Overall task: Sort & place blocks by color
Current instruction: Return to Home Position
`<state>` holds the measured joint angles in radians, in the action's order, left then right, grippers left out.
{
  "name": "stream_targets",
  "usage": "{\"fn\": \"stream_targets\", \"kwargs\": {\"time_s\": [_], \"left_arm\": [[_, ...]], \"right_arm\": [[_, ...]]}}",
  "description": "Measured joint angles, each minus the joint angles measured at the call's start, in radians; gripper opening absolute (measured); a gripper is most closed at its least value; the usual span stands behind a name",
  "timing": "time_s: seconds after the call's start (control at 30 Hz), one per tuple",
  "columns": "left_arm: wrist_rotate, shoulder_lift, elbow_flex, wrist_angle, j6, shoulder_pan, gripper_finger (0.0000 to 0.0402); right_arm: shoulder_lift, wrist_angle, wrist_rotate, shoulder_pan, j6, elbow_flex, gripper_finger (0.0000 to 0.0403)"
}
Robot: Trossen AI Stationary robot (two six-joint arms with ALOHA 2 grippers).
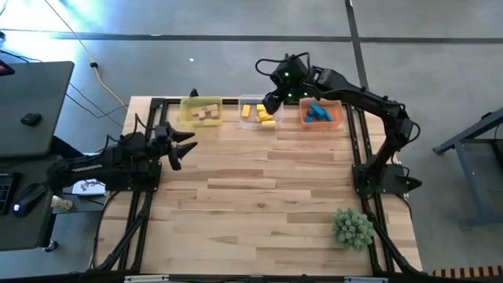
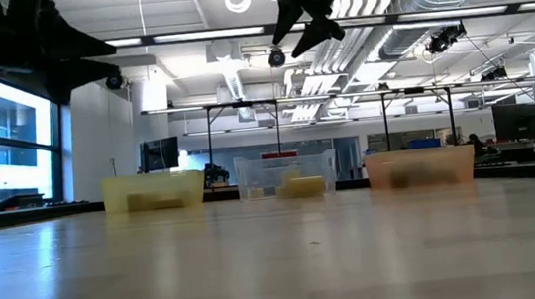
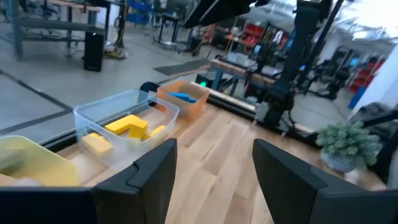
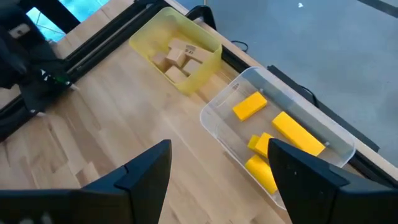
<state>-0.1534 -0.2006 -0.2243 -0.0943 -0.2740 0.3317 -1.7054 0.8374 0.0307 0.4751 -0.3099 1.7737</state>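
Tan blocks (image 1: 206, 112) lie in the yellow tub (image 1: 201, 111), yellow blocks (image 1: 260, 115) in the clear tub (image 1: 258, 113), blue blocks (image 1: 317, 114) in the orange tub (image 1: 320, 115), all along the table's far edge. My right gripper (image 1: 273, 103) hangs high above the clear tub, open and empty; its wrist view looks down on the yellow blocks (image 4: 280, 140) and tan blocks (image 4: 180, 57). My left gripper (image 1: 185, 148) is open and empty near the table's left edge, pointing right.
A green potted plant (image 1: 352, 228) sits near the table's right near corner. The wide wooden tabletop (image 1: 259, 189) stretches between the tubs and the near edge. Dark frame rails (image 1: 141, 196) run along the table's left and right sides.
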Motion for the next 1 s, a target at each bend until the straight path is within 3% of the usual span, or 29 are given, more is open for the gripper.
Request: {"fn": "stream_targets", "kwargs": {"time_s": [0.27,0.6,0.83,1.0], "left_arm": [[0.064,0.077,0.143,0.068,-0.03,0.0,0.02],[0.092,0.086,0.212,0.112,-0.035,0.002,0.02],[0.098,0.064,0.212,0.107,-0.02,0.002,0.02],[0.098,0.055,0.212,0.107,-0.003,0.002,0.02]], "right_arm": [[0.0,0.0,0.008,-0.016,0.013,0.0,0.0254],[0.039,0.001,0.031,-0.039,0.154,0.0,0.0254],[0.183,0.047,0.034,-0.053,0.261,-0.03,0.0254],[0.393,-0.017,-0.005,-0.068,0.289,-0.217,0.0254]]}}
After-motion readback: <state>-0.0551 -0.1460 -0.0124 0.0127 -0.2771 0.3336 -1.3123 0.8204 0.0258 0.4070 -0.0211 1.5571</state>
